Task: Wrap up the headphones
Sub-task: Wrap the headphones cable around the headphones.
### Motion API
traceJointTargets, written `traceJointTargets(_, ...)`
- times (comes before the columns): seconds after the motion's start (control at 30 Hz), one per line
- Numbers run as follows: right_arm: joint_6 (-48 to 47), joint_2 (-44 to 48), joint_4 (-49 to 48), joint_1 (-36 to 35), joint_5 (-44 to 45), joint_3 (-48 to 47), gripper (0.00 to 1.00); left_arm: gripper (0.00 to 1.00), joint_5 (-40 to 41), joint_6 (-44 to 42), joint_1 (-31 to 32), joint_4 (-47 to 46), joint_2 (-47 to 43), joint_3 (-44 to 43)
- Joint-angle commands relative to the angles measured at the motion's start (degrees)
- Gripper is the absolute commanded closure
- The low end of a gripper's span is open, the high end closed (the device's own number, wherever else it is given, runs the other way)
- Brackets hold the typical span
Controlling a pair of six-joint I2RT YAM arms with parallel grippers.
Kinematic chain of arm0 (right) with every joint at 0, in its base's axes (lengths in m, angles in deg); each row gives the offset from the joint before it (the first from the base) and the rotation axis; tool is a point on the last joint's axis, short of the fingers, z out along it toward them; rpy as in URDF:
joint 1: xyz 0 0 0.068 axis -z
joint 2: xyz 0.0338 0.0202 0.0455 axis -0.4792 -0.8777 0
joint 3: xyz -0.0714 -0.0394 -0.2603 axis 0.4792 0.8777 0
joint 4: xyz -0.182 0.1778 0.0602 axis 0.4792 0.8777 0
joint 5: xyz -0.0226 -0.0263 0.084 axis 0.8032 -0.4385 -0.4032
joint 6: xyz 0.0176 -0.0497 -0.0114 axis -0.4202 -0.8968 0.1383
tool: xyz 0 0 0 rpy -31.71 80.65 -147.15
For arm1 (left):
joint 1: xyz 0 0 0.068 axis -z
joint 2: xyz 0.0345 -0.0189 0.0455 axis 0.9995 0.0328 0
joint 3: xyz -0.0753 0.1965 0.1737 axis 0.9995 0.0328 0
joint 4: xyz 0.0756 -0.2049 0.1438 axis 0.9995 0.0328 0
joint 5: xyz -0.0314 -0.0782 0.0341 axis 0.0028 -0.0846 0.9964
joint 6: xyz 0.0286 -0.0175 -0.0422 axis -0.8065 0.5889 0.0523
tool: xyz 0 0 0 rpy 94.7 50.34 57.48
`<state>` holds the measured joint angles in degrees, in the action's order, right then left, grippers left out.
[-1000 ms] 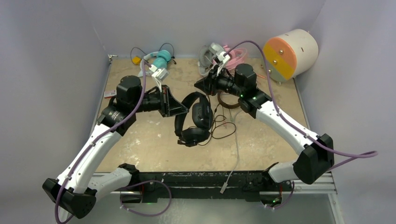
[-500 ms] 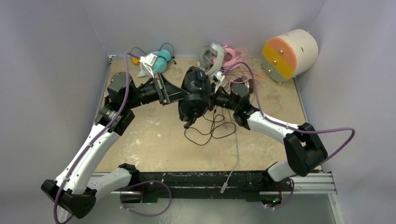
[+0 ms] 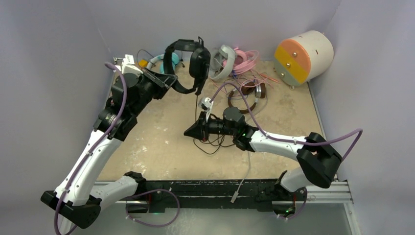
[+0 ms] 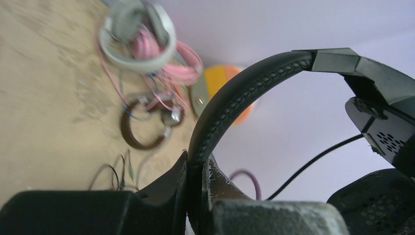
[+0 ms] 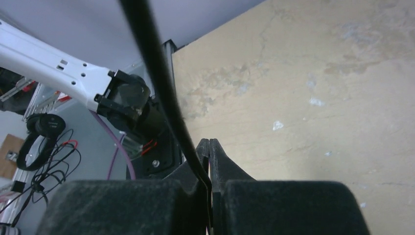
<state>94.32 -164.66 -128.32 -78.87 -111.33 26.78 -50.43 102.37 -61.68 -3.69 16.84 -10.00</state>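
Observation:
The black headphones [image 3: 191, 61] hang in the air near the back wall. My left gripper [image 3: 169, 85] is shut on their padded headband [image 4: 235, 100], with the ear cups [image 4: 386, 147] dangling to the right in the left wrist view. Their thin black cable [image 3: 198, 105] runs down to my right gripper [image 3: 188, 132], which is shut on it low over the middle of the table. In the right wrist view the cable [image 5: 156, 78] passes between the closed jaws of the right gripper [image 5: 209, 147]. The rest of the cable lies in loose loops [image 3: 215, 143] on the table.
Teal-and-white headphones [image 3: 166, 61], grey-white headphones [image 3: 224, 56] and pink headphones [image 3: 244, 56] lie along the back wall. Brown-and-silver headphones [image 3: 250, 93] lie right of centre. A big cream cylinder [image 3: 303, 55] stands at the back right. A white cable [image 3: 244, 166] trails over the front edge.
My left gripper has lifted the black headphones up and toward the back left. My right gripper has left the headphones and moved forward and down, now pinching the cable.

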Motion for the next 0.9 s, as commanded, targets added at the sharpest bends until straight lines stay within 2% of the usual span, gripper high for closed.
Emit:
traceJointTargets(0.0,-0.38,2.36,7.17,-2.32,5.29,-2.33,1.00,1.00,18.97,-0.25,0.19,3.29,2.10,-5.39)
traceJointTargets(0.1,0.52,2.99,7.80,-3.84,7.74,-1.77,1.00,1.00,23.64,0.44,0.19,2.98,2.59,-3.54)
traceJointTargets(0.33,-0.27,1.12,16.60,-7.04,9.04,-7.50,1.00,1.00,29.89,3.11,0.19,3.10,2.87,-1.36)
traceJointTargets(0.63,-0.83,0.65,26.50,-8.76,8.52,-14.19,1.00,1.00,26.21,6.38,0.19,2.86,2.80,0.69)
traceJointTargets(0.87,-1.20,2.24,32.35,-9.32,6.58,-18.49,1.00,1.00,35.23,7.28,0.22,9.28,6.41,2.71)
